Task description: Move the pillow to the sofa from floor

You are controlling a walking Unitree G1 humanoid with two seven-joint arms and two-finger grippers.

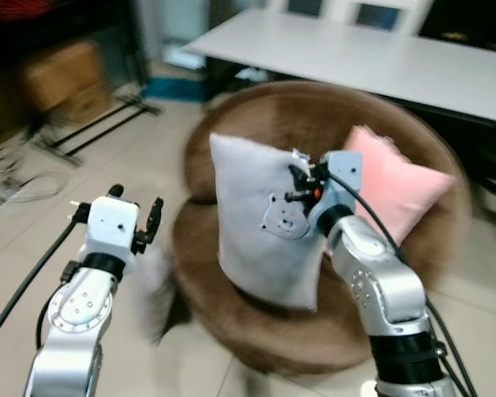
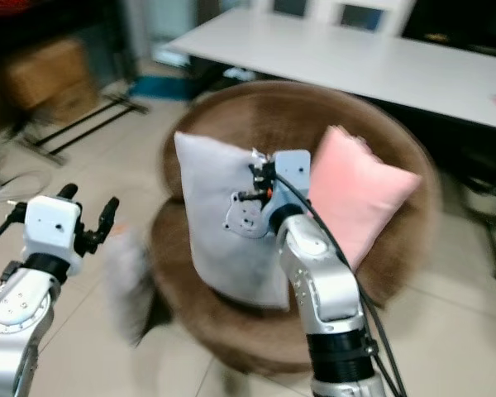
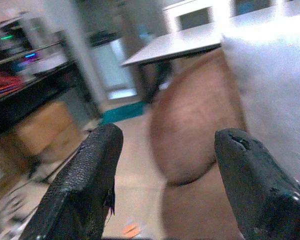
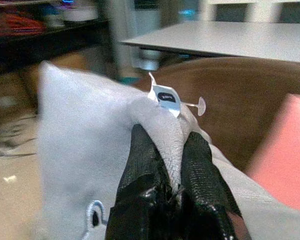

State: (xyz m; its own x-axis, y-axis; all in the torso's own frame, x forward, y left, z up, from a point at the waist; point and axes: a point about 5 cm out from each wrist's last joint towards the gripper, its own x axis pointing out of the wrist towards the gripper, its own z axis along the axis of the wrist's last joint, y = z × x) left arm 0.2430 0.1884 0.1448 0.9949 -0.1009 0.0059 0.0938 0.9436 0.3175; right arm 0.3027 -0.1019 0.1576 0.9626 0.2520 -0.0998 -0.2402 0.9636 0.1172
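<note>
Here, on the left, the left hand [image 1: 135, 217] hangs over the tiled floor [image 1: 149, 149] beside the sofa, its two black fingers [image 3: 85, 185] spread wide apart with nothing between them. Just to its right stands the round brown sofa [image 1: 256, 107], a plush, bowl-shaped seat with a high curved back. The grey pillow [image 1: 256, 223] hangs from the right hand over the seat cushion, in front of the backrest; it is pale grey and square, with pointed corners, a small bear face stitched on its front and a little white tag [image 4: 165, 97] at its top edge. The right hand [image 1: 302, 184] is closed on that top edge: in the right wrist view the fabric is bunched and pinched between its fingers [image 4: 140, 165]. Further right, a pink pillow [image 1: 397, 186] leans against the sofa's back, just beside the grey one. Behind the sofa runs a long white table [image 1: 355, 58]
</note>
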